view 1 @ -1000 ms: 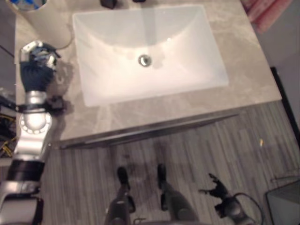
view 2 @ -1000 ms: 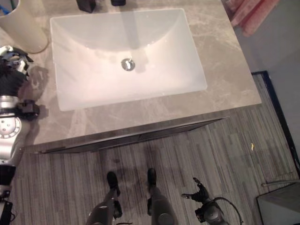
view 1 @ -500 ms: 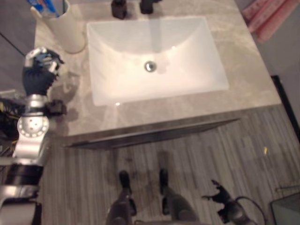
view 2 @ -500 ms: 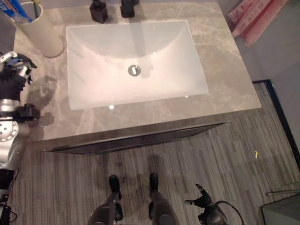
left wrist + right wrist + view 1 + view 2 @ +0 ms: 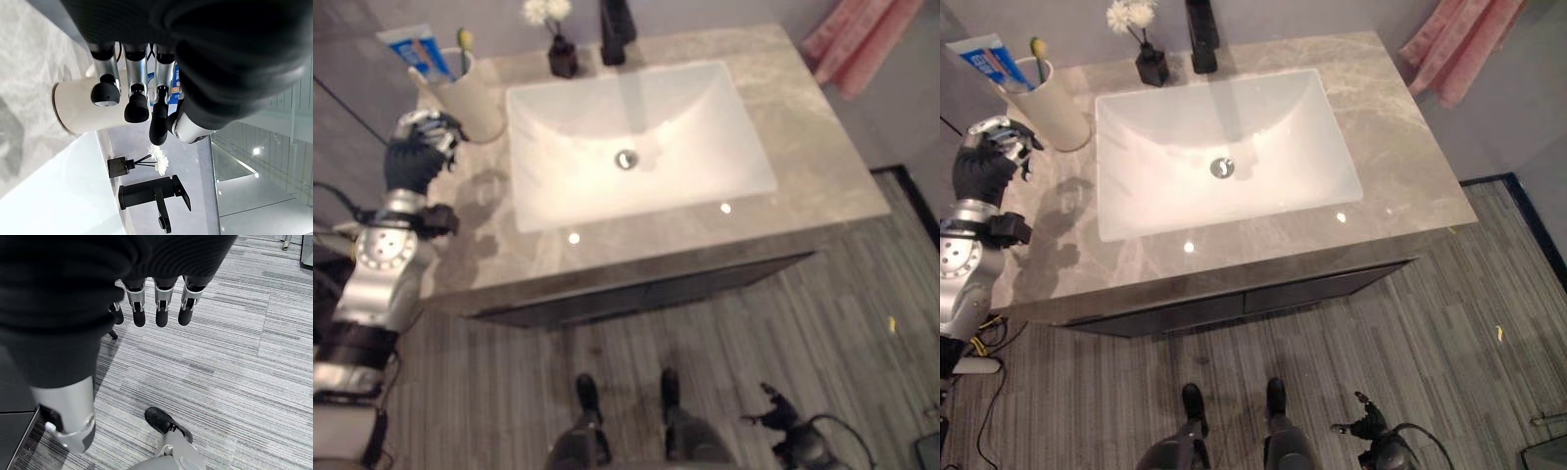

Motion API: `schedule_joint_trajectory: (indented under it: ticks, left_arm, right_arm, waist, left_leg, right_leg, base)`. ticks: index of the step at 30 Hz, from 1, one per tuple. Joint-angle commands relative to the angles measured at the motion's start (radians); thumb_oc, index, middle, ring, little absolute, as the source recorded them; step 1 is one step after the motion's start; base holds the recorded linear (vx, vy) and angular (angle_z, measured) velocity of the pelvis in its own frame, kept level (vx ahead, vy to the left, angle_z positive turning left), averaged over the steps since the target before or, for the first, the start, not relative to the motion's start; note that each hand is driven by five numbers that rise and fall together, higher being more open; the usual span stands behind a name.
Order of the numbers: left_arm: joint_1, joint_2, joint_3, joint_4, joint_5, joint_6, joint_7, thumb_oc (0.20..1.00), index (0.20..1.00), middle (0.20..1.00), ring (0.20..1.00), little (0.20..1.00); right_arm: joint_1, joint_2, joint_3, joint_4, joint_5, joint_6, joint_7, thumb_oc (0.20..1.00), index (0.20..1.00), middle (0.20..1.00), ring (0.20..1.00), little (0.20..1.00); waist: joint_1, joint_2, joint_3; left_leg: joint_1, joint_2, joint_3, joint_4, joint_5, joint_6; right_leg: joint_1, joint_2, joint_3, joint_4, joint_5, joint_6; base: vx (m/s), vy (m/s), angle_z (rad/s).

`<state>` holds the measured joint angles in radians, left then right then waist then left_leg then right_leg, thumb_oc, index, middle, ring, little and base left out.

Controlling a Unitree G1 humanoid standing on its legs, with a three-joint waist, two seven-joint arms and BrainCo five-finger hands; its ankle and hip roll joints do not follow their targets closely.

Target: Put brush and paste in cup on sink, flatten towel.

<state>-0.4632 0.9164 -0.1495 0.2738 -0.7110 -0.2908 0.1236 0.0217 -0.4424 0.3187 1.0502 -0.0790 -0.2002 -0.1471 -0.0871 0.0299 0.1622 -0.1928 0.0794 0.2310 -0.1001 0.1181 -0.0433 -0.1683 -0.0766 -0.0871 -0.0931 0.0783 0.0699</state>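
Toothpaste (image 5: 991,65) and brush (image 5: 1038,55) stand in the cream cup (image 5: 1050,103) at the back left corner of the counter (image 5: 1400,162), just beside the white sink (image 5: 1224,147). We see our left robot hand (image 5: 984,162) above the counter near the cup, fingers curled and holding nothing. Our right robot hand (image 5: 156,303) hangs low over the floor (image 5: 234,357) with fingers relaxed and apart; a pink towel (image 5: 1454,44) hangs past the counter's far right corner.

No text, number or sign can be read; the blue and white tube (image 5: 991,63) standing in the cup (image 5: 1048,103) seems to bear print, too small to read.
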Motion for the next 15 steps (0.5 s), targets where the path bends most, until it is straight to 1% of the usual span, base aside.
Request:
schedule_joint_trajectory:
  ticks: [1,5,11,15]
  left_arm:
    - [-0.087,0.039,0.028,0.061,-0.020,-0.025,-0.006,0.200,0.200,0.200,0.200,0.200]
    - [-0.050,0.014,0.048,0.075,-0.009,-0.021,-0.002,0.200,0.200,0.200,0.200,0.200]
    - [-0.042,0.000,0.055,0.105,-0.005,-0.010,0.006,0.200,0.200,0.200,0.200,0.200]
    - [-0.036,-0.016,0.059,0.130,0.006,0.000,0.009,0.200,0.200,0.200,0.200,0.200]
  right_arm:
    - [0.033,-0.032,0.007,0.013,-0.010,-0.004,-0.002,1.000,1.000,1.000,1.000,1.000]
    - [0.040,-0.032,-0.004,0.016,-0.008,-0.004,-0.004,1.000,1.000,1.000,1.000,1.000]
    - [0.041,-0.033,-0.008,0.036,-0.012,-0.003,-0.006,1.000,1.000,1.000,1.000,1.000]
    - [0.044,-0.029,-0.007,0.045,-0.013,0.001,-0.006,1.000,1.000,1.000,1.000,1.000]
  waist:
    - [-0.006,-0.026,-0.041]
    - [-0.008,-0.017,-0.046]
    - [-0.014,-0.016,-0.048]
    - [-0.017,-0.021,-0.048]
  left_leg:
    - [0.032,0.029,-0.076,0.013,-0.098,-0.014]
    - [0.040,0.030,-0.072,0.013,-0.098,-0.016]
    - [0.032,0.032,-0.070,0.013,-0.093,-0.017]
    - [0.027,0.034,-0.068,0.013,-0.092,-0.017]
  right_leg:
    - [-0.008,-0.051,-0.033,0.006,-0.022,0.041]
    - [0.000,-0.051,-0.034,0.006,-0.023,0.039]
    - [-0.008,-0.050,-0.036,0.006,-0.021,0.039]
    - [-0.014,-0.047,-0.033,0.006,-0.019,0.038]
  base:
    - [-0.01,-0.014,0.05]
    - [-0.01,-0.018,0.04]
    - [-0.01,-0.002,0.00]
    - [0.00,0.000,0.00]
